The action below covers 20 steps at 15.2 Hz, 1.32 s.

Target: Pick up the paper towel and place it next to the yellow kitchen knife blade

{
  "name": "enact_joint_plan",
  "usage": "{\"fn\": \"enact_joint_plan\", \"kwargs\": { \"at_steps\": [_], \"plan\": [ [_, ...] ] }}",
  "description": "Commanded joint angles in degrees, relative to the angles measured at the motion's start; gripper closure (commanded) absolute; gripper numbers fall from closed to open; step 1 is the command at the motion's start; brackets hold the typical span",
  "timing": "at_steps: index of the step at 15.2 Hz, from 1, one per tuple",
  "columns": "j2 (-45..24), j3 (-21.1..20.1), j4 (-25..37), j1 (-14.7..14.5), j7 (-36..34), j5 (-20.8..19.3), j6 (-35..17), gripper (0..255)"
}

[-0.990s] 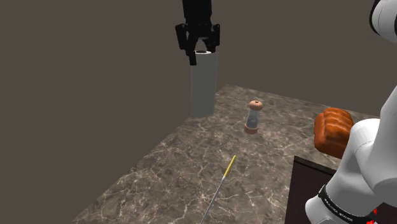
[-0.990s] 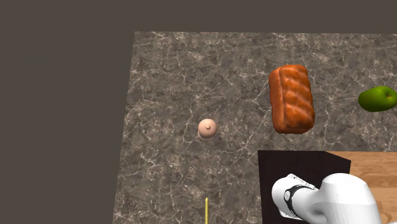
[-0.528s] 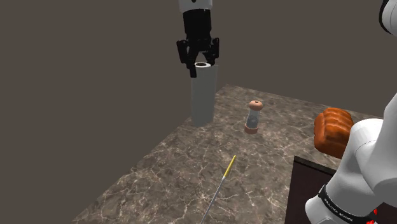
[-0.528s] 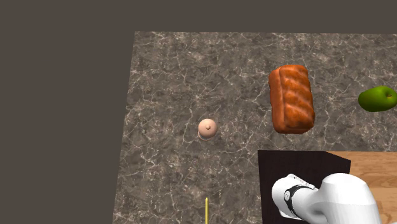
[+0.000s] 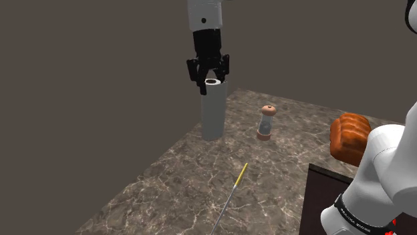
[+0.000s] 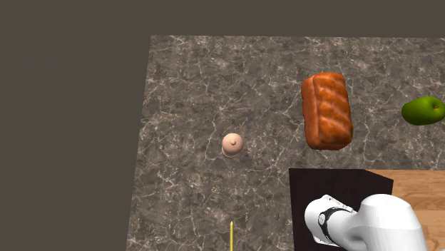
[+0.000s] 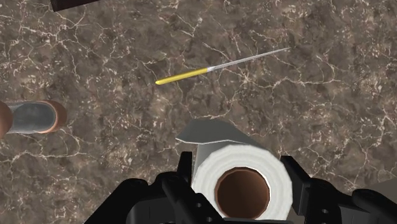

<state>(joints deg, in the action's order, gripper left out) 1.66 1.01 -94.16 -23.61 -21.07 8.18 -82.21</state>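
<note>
Towel [image 5: 214, 110] is hanging upright in the claw [image 5: 212, 80], over the counter's [image 5: 174, 180] far corner at the shoulder view's left; can't tell whether its base is touching the stone. Claw is pinching the towel's top end from two opposite sides, with the brown core tube showing between them in the wrist view. My read: it's light, with soft, squashy wraps over a stiff tube. It's taking a firm squeeze fine, but the outer layers could be denting or sliding. Best hold is where it is now, high and across the full width, not on a loose sheet. Tall and top-held, so it's prone to swinging and tipping on release. The knife [image 5: 235, 187] is lying flat nearer the stand [image 5: 317, 207], well apart from the towel, yellow end closer to it.
</note>
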Motion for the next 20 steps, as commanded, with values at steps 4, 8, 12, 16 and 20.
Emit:
{"fn": "enact_joint_plan", "kwargs": {
  "at_steps": [4, 8, 12, 16, 20],
  "plan": [
    [0.8, 0.0, -4.9, 0.0, 0.5, -0.1, -4.2, 255],
    [1.0, -0.1, -8.3, 0.0, 0.9, -0.1, -7.3, 255],
    [1.1, -0.1, -11.4, -0.1, 1.3, -0.1, -10.3, 255],
    [0.9, -0.1, -14.3, -0.1, 1.7, 0.0, -13.3, 255],
    [0.6, -0.2, -17.0, -0.1, 2.0, 0.1, -16.3, 255]
  ]
}}
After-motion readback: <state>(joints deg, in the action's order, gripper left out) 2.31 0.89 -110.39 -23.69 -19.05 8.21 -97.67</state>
